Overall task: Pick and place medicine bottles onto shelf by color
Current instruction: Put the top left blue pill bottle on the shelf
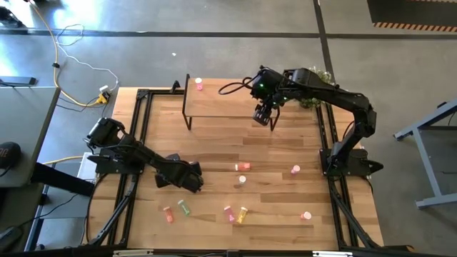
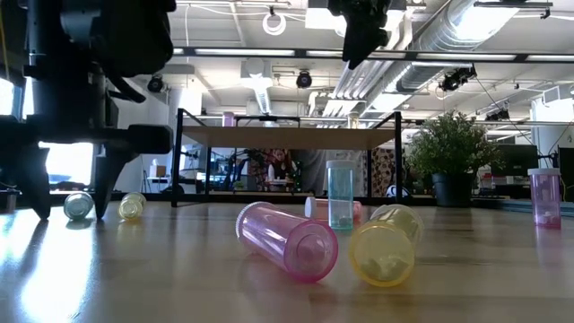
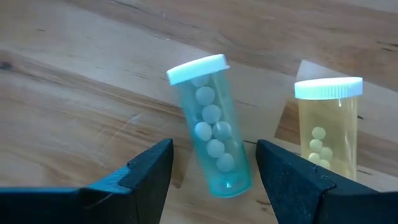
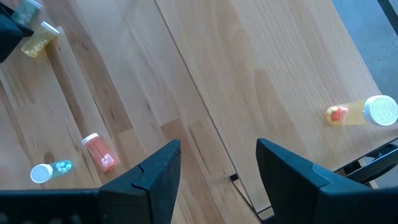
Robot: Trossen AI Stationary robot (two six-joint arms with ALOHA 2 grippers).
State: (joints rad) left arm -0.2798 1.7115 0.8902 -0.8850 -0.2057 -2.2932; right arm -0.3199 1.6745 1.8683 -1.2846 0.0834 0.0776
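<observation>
Left gripper point(image 3: 211, 171), dark, two-fingered: low over the tabletop's near-left part, jaws apart, straddling a lying teal-green plastic medicine bottle with white cap point(image 3: 210, 127), unclamped.
Right gripper point(image 1: 264, 116): raised over the shelf's right end, jaws apart, holding nothing.
Wood-plank tabletop point(image 1: 214, 153): broad bare strip between shelf and scattered bottles.
Light-wood shelf on thin black legs point(image 1: 221, 107): far side of table, board mostly bare; one pink bottle point(image 1: 198, 85) upright at its far-left corner.
Yellow bottle point(image 3: 328, 127): just beside the teal one.
Remaining bottles: scattered toward the near edge, most lying.
</observation>
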